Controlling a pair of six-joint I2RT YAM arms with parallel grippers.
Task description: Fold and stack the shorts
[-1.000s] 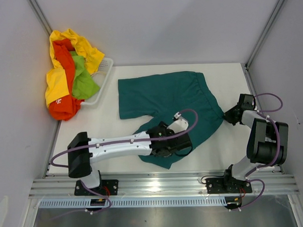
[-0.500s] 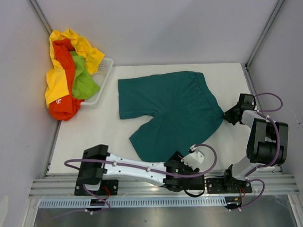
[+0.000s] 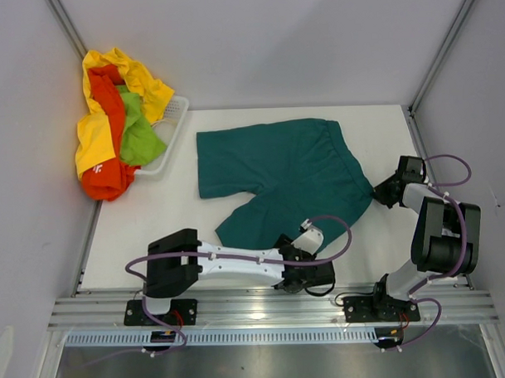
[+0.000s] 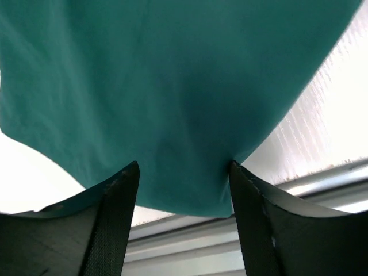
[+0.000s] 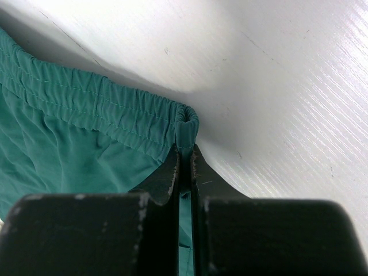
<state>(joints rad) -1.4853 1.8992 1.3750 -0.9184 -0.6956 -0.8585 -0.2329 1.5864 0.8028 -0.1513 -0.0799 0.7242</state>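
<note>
We find the right gripper (image 5: 184, 150) pinching the teal shorts (image 3: 285, 175) waistband at the right edge; the left gripper (image 4: 184, 167), fingers spread, hides the near hem.

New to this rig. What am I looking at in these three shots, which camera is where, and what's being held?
Two small robot arms are bolted at the near edge of a white table. The wide picture comes from a fixed camera above and behind them. The two close-ups come from a camera on each wrist. On the table lie dark teal shorts, spread flat. The right gripper is shut on a corner of their elastic waistband. The left gripper is open, its fingers apart, with the hem of one leg showing between them. At the far left, a white basket holds yellow, orange-red and lime green shorts in a heap.
</note>
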